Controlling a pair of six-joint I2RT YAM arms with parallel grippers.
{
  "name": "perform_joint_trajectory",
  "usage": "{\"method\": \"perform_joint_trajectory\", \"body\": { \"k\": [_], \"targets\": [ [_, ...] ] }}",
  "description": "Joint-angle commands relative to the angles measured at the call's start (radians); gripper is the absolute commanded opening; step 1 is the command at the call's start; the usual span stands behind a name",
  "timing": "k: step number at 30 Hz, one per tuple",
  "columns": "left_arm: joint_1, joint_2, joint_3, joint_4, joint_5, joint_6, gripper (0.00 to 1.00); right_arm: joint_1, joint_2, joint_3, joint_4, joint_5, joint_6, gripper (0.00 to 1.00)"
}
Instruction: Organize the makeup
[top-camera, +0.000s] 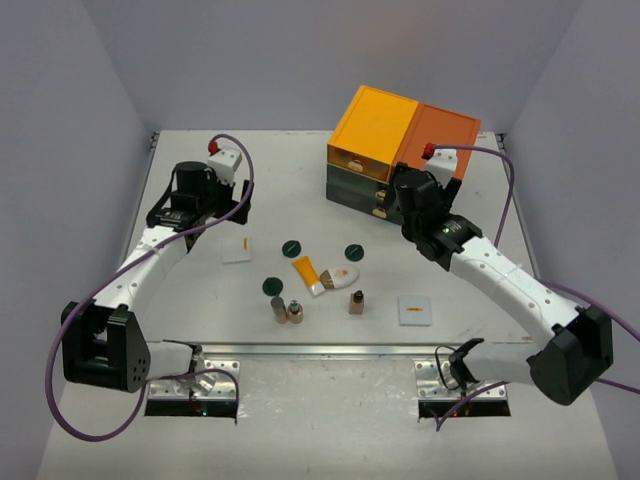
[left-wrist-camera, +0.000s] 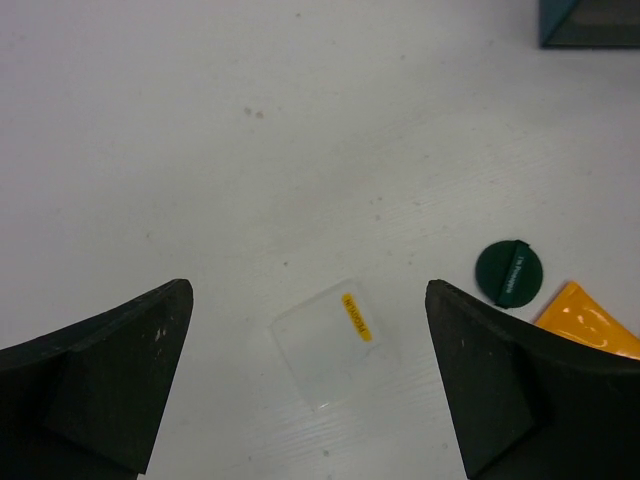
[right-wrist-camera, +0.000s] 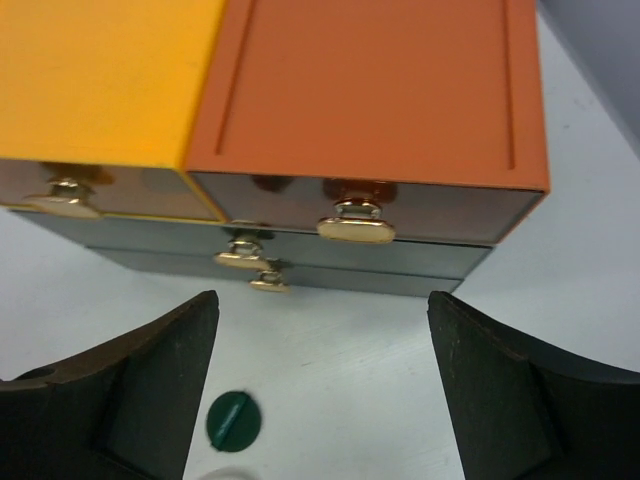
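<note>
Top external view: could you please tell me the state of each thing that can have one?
left gripper, open, over a flat white square.
right gripper, open, empty, facing the drawer chest.
drawer chest, upright; drawers fully shut or not, cannot tell.
orange tube, lying flat, capped.
brown bottles, all three upright.
green discs, all three flat.

Pale white surface (top-camera: 200, 300) here, and scattered on it three dark green discs (top-camera: 291, 247) (top-camera: 353, 252) (top-camera: 271, 286). There's an orange tube (top-camera: 306, 272), a white oval piece (top-camera: 343, 276), two white squares (top-camera: 237, 249) (top-camera: 414, 309), each with a small yellow label, and three brown bottles (top-camera: 279, 308) (top-camera: 295, 313) (top-camera: 356, 301). The drawer chest (top-camera: 400, 140) is yellow-orange on one top, deeper orange on the other, dark green below, with gold handles (right-wrist-camera: 356, 228). The left claw (left-wrist-camera: 308, 290) and right claw (right-wrist-camera: 322, 298) are black, the cables (top-camera: 60, 340) purple.
</note>
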Motion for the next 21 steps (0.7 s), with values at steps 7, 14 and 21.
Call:
{"method": "perform_joint_trajectory", "body": {
  "k": [7, 14, 21],
  "targets": [
    [0.120, -0.057, -0.109, 0.108, 0.051, 0.013, 1.00, -0.023, 0.109, 0.025, 0.065, 0.228, -0.019, 0.77],
    [0.120, -0.072, -0.111, 0.098, 0.072, 0.014, 1.00, -0.060, 0.178, 0.050, 0.060, 0.172, 0.023, 0.74],
    [0.120, -0.083, -0.113, 0.092, 0.098, 0.015, 1.00, -0.092, 0.204, 0.054, 0.064, 0.145, 0.032, 0.66]
  ]
}}
